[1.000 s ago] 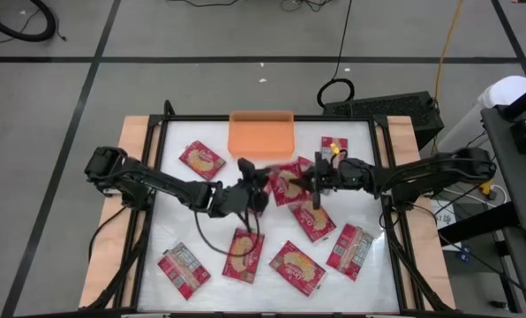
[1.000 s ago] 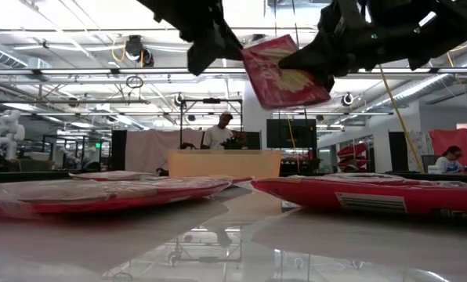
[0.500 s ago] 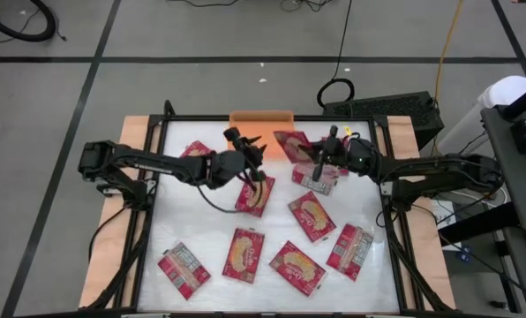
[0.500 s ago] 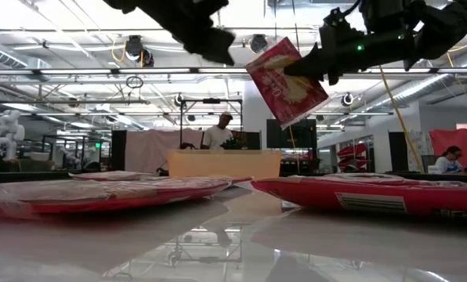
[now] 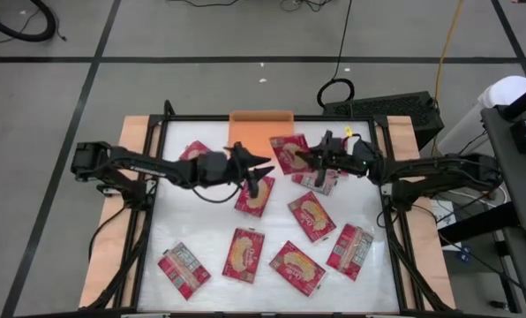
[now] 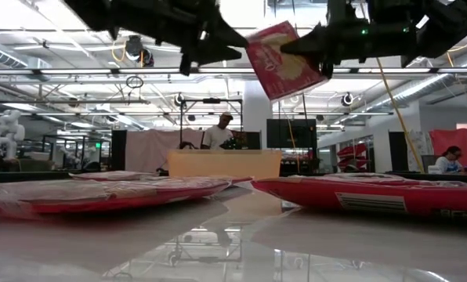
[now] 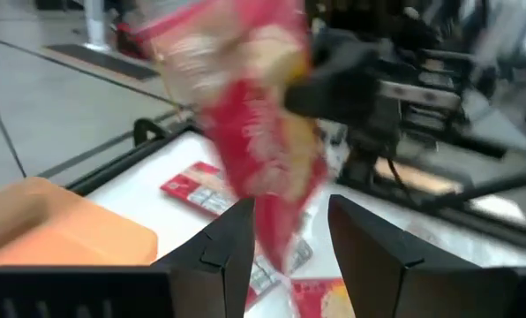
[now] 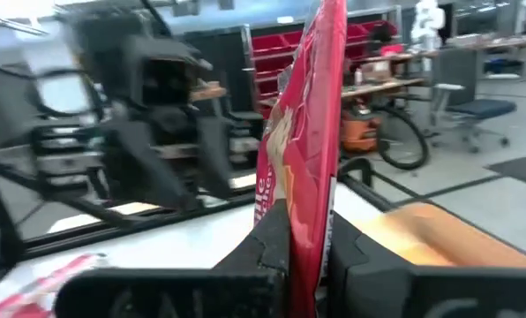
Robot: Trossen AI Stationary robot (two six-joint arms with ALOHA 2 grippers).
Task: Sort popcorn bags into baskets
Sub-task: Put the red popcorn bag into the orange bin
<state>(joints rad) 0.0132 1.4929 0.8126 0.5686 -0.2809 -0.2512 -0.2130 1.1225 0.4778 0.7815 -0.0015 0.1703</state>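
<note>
Handover's still to come, and you can see it: a second back both arms crowded the one popcorn bag (image 5: pixel 289 151) mid-surface; now your right end effector (image 5: pixel 304 158) alone is clamped on it, carrying it high beside the orange basket (image 5: pixel 256 132) at the far edge. Your left end effector (image 5: pixel 265 167) is poised to take hold, fingers apart, empty, just short of the bag. That leaves your left to close on the bag and your right to let go before the drop into the basket. Seven or so bags still lie flat on the surface (image 5: pixel 201 221), waiting their turn.
</note>
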